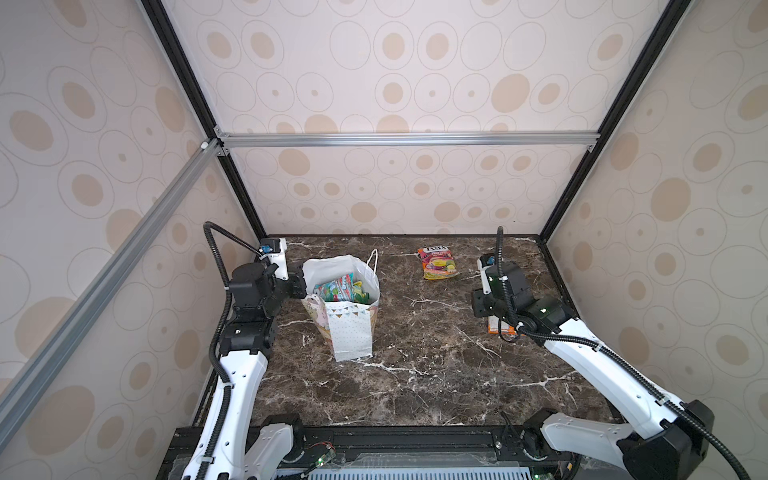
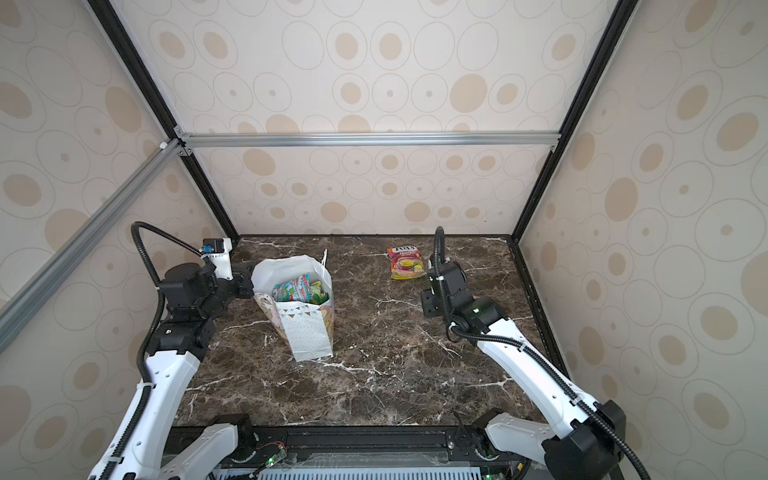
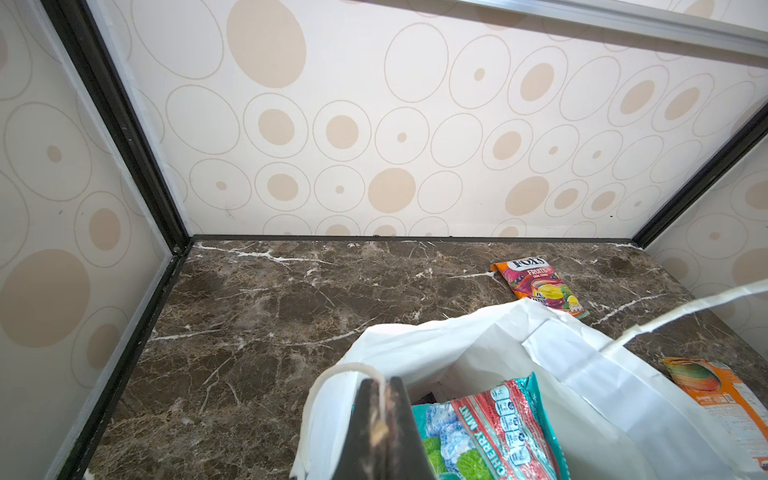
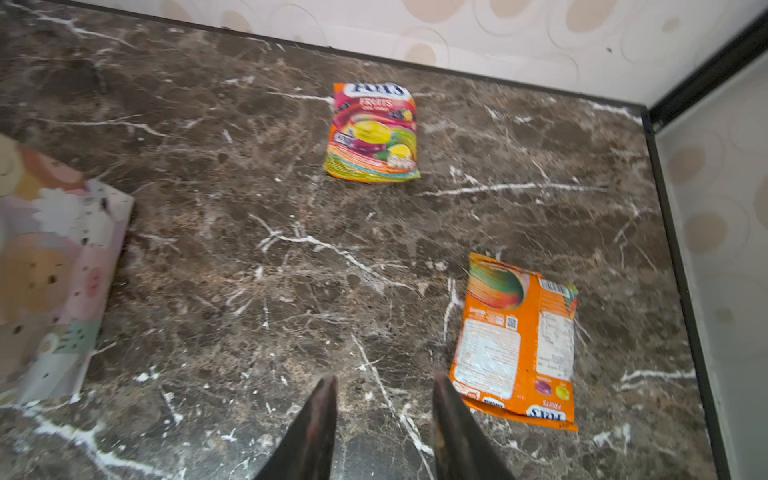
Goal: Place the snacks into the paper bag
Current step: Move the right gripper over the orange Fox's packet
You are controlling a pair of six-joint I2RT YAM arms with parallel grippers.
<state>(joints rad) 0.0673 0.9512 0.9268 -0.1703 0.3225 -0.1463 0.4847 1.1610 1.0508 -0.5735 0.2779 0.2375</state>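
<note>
Orange pouch [image 4: 515, 340] just beside the empty, half-open right gripper [image 4: 382, 384].
A corner-only pinch could drop it; left gripper [image 3: 380, 386], clamped on the paper bag [image 3: 602, 395] rim, might topple it.

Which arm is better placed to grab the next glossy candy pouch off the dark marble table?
Right. The right gripper, open, hangs beside the face-down orange pouch; the left gripper is shut on the white paper bag's rim.
</note>
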